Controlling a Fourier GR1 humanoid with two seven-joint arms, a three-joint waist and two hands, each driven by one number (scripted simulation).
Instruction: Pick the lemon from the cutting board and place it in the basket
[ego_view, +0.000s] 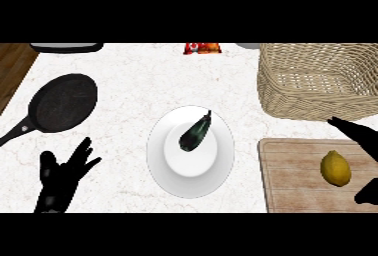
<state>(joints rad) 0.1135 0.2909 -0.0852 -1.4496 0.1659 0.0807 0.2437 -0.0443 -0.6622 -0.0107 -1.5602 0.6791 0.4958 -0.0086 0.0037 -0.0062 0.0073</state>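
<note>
A yellow lemon (336, 168) lies on the wooden cutting board (295, 180) at the lower right. The wicker basket (319, 80) stands behind the board at the upper right. My right hand (360, 137) comes in from the right edge over the board, open, with straight fingers above the lemon and the thumb below it to the right; it does not touch the lemon. At the lower left my left hand (65, 175) rests open, fingers up.
A white plate (166, 165) with a dark eggplant (196, 132) sits mid-counter. A black frying pan (63, 102) lies at the left. A red packet (201, 48) and a dark-rimmed object (66, 47) are at the far edge.
</note>
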